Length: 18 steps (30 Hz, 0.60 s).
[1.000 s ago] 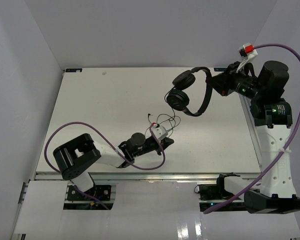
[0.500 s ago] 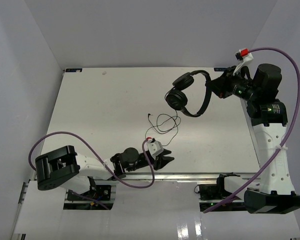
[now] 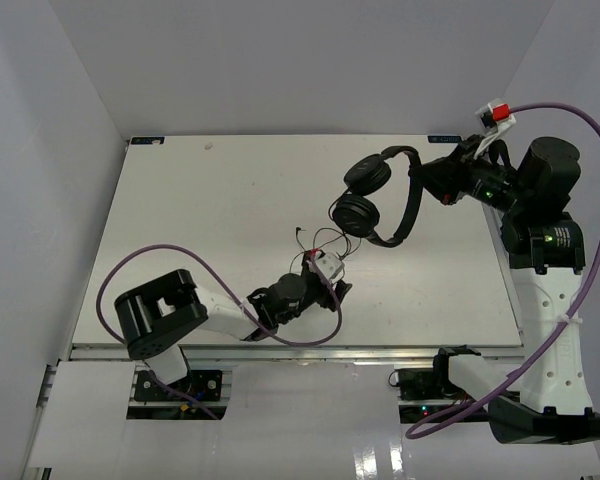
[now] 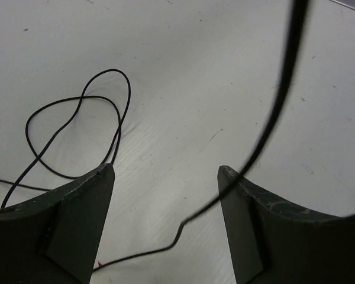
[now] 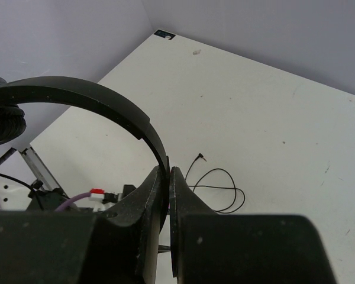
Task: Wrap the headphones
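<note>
The black headphones [image 3: 410, 196] hang in the air at the back right, both ear cups [image 3: 358, 212] pointing left. My right gripper [image 3: 430, 181] is shut on the headband [image 5: 106, 97], its fingertips [image 5: 168, 169] pinching the band's middle. The thin black cord [image 3: 330, 244] drops from the ear cups and lies in loose loops on the table, its plug [image 5: 200, 157] at the loops' left. My left gripper [image 3: 337, 287] sits low by those loops, open. In the left wrist view a strand of cord [image 4: 183, 225] runs across the gap between its fingers [image 4: 77, 219], and more loops [image 4: 113, 70] lie ahead.
The left arm's purple cable [image 3: 180, 255] arcs over the table's near left. The right arm's purple cable [image 3: 580, 110] loops high at the right. The metal rail [image 3: 280, 350] marks the near edge. White walls [image 3: 80, 150] close in the left, back and right.
My left gripper has opened, pulled back to the near edge, then come forward to the cord loops again. The right arm has brought the headphones slightly nearer.
</note>
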Each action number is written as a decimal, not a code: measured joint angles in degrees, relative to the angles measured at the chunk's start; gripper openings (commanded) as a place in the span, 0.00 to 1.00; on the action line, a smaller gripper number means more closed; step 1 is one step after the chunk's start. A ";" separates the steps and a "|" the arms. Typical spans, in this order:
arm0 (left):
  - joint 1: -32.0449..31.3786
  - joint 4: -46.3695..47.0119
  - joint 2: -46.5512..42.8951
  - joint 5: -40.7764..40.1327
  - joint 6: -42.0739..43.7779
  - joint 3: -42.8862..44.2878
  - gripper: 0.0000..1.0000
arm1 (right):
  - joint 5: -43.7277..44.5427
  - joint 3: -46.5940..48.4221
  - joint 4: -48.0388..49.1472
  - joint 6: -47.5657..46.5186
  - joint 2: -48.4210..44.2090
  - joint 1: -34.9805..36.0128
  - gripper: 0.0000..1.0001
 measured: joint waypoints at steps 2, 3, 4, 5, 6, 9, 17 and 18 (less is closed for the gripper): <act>0.15 -0.89 3.14 0.66 0.14 3.36 0.10 | -0.45 0.00 0.32 0.46 -0.51 -0.19 0.08; 0.17 -1.23 4.22 1.13 0.01 4.55 0.00 | -0.42 0.01 0.41 0.63 -0.70 -0.29 0.08; 0.12 -1.51 4.75 1.64 -0.40 5.16 0.00 | -0.09 0.02 0.42 0.68 -0.83 -0.36 0.08; 0.04 -1.86 4.77 2.08 -0.53 5.27 0.00 | 0.44 0.02 0.41 0.70 -0.86 -0.43 0.08; -0.08 -2.15 4.75 2.42 -0.64 5.35 0.00 | 1.13 0.02 0.38 0.70 -0.88 -0.50 0.08; -1.51 -2.67 3.25 2.26 -1.10 4.49 0.00 | 5.74 -0.14 0.38 0.52 -0.79 -0.60 0.08; -6.27 -9.04 -5.60 1.95 -5.43 3.10 0.00 | 25.22 -7.01 2.31 2.60 0.34 -0.64 0.08; -6.54 -10.42 -6.43 2.30 -6.21 3.26 0.00 | 27.17 -8.27 2.77 3.21 0.51 -0.64 0.08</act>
